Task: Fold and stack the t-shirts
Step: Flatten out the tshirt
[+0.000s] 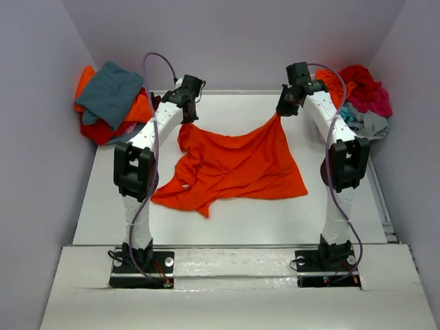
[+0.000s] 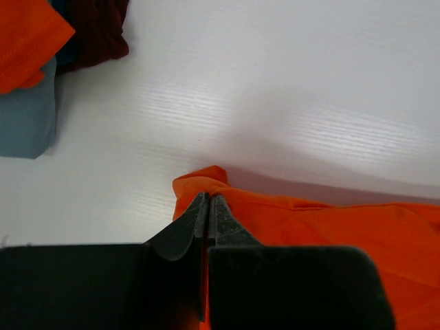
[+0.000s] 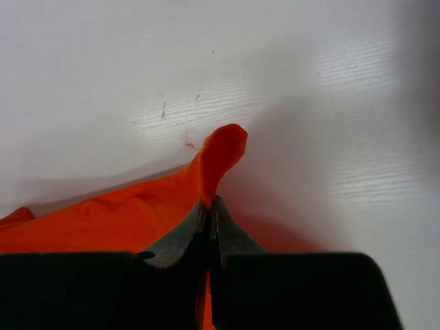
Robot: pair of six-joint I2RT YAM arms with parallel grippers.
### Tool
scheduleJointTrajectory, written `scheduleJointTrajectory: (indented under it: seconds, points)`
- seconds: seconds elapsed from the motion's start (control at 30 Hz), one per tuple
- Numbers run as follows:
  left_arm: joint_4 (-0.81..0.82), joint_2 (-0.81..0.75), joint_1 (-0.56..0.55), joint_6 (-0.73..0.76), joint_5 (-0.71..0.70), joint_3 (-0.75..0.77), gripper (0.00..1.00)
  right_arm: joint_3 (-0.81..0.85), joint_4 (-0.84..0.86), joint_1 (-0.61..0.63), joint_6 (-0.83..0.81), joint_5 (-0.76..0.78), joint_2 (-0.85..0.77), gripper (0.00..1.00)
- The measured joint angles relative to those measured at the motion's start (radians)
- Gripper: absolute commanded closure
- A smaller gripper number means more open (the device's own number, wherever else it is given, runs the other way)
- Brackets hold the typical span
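Broadly, the white table [image 1: 275,227] carries the bright orange t-shirt [image 1: 234,165]. It lies mid-table, its far edge lifted and slung between the 2 arms while the near part rests rumpled on the surface. Other t-shirts sit in 2 heaps at the far corners: a teal-grey-topped heap [image 1: 113,93] on the left and a red and magenta heap [image 1: 364,93] on the right. The left gripper [image 1: 187,117] is clamped on the shirt's far-left corner, and the right gripper [image 1: 280,111] is pinched tight on the far-right corner. Both wrist views show the jaws pressed together with a nub of orange cloth poking out. The cloth looks light, thin and limp, so it should sag wherever it is unsupported. Corners or hem edges seem the best holds, with the span kept taut between both arms to smooth wrinkles.
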Motion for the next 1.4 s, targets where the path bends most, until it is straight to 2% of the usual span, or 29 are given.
scheduleJointTrajectory:
  seconds: [0.17,0.53,1.0,1.4]
  points:
    - [-0.023,0.124,0.002,0.021,-0.001,0.15,0.94,0.099,-0.027,-0.047,0.008,-0.022,0.089,0.93]
    - [-0.098,0.302,0.032,0.026,-0.006,0.384,0.94,0.103,-0.046,-0.103,0.019,-0.048,0.169,0.93]
    - [-0.115,0.332,0.102,0.02,-0.011,0.392,0.94,0.248,-0.065,-0.129,0.019,-0.11,0.301,0.93]
    - [-0.114,0.378,0.109,0.021,-0.01,0.418,0.94,0.274,-0.068,-0.143,0.017,-0.129,0.32,0.93]
